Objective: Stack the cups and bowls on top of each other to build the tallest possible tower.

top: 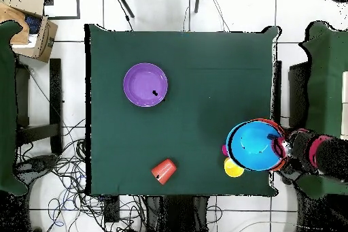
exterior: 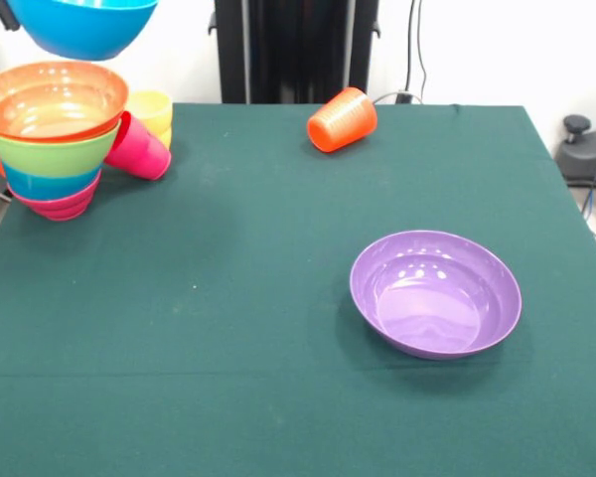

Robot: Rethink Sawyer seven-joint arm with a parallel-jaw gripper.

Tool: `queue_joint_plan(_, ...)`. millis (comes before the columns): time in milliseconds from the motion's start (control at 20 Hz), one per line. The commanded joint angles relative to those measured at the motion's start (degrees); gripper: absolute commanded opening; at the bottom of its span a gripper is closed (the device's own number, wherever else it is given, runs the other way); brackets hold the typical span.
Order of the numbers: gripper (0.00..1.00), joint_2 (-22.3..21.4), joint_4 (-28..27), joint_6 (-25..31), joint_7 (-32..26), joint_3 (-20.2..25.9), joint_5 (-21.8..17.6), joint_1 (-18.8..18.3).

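— Jaws?
— The gripper (top: 277,144) pinches the blue bowl's (exterior: 81,27) rim, holding it above the tower (exterior: 52,134) (orange bowl topmost).
— The rest?
— Purple bowl (exterior: 436,293) well apart; orange cup (exterior: 342,119) lies tipped over.

A: Colours by the gripper (top: 280,146)?
B: A blue bowl (exterior: 82,24) at it; below, the tower (exterior: 52,139) runs orange, lime green, blue, magenta.
A: Farther off?
B: Purple bowl (exterior: 436,293), ridged orange cup (exterior: 342,119), dark green tablecloth (exterior: 228,298).
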Motion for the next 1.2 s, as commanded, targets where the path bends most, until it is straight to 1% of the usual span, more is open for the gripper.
queue_joint_plan(50,0.0,4.15,-4.08,4.82,-20.75,-5.88,-6.32,3.25)
queue_joint_plan(300,0.0,6.99,-5.32,2.65,-21.62,-6.84,-9.0,3.56)
queue_joint_plan(550,0.0,7.97,-6.43,3.13,-21.52,-7.1,-9.67,3.97)
queue_joint_plan(950,0.0,8.62,-7.56,4.57,-23.35,-7.01,-9.8,3.25)
queue_joint_plan(1000,1.0,8.77,-7.7,3.82,-23.11,-6.77,-9.85,3.0)
queue_joint_plan(1150,1.0,8.05,-8.2,5.36,-23.03,-7.27,-10.03,3.83)
queue_joint_plan(1200,1.0,7.06,-8.43,7.61,-24.21,-7.85,-10.74,4.75)
